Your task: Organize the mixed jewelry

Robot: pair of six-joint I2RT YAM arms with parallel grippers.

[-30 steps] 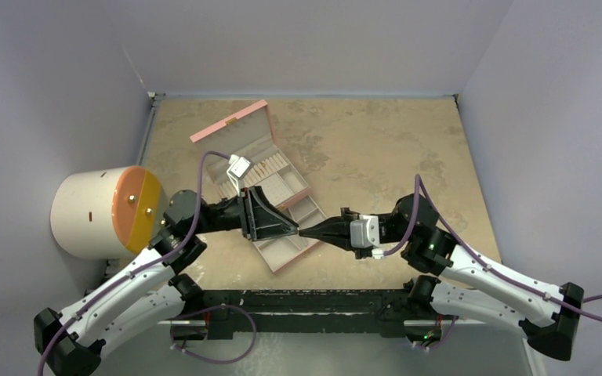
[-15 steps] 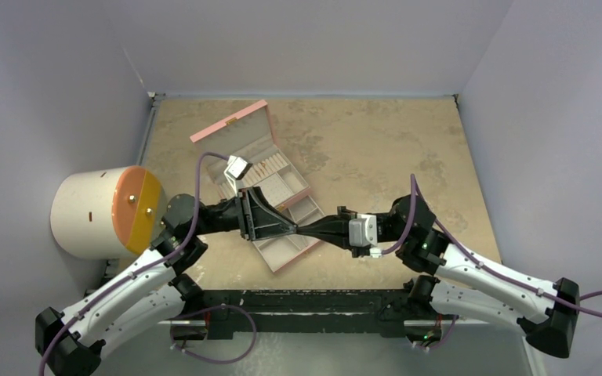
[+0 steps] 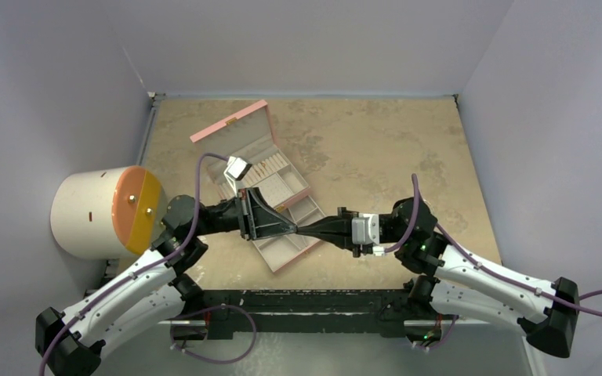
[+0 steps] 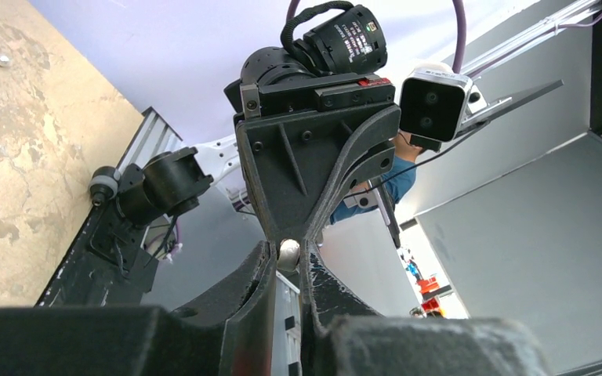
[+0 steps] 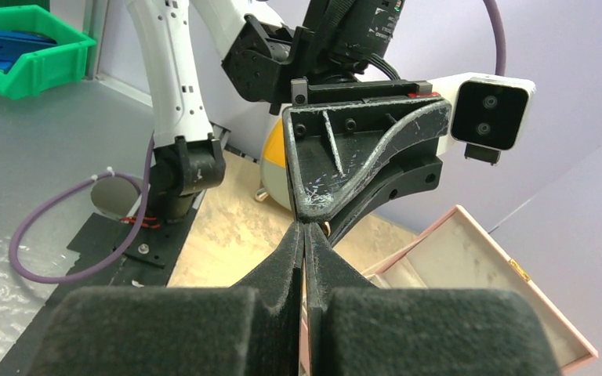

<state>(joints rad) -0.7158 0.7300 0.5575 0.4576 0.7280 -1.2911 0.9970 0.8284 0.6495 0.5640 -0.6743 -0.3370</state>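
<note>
Top external: left gripper (image 3: 293, 229) and right gripper (image 3: 305, 230) meet tip to tip above the open box (image 3: 231, 124), left of the tabletop (image 3: 376, 149) centre. Left wrist: left jaws narrow around a shiny piece (image 4: 288, 253); grip unclear. Right wrist: right jaws pressed shut, tips at that piece. Judged mid-handover; piece unsorted.

Reaching in from the lower left and lower right of the top view with the left arm (image 3: 125, 290) and right arm (image 3: 486, 274), wrists level, meeting tip to tip just below centre. On the left gripper (image 4: 286, 262), a narrow slit between the fingers (image 4: 255, 290). On the right gripper (image 5: 304, 235), pads (image 5: 282, 262) pressed flat together.
</note>
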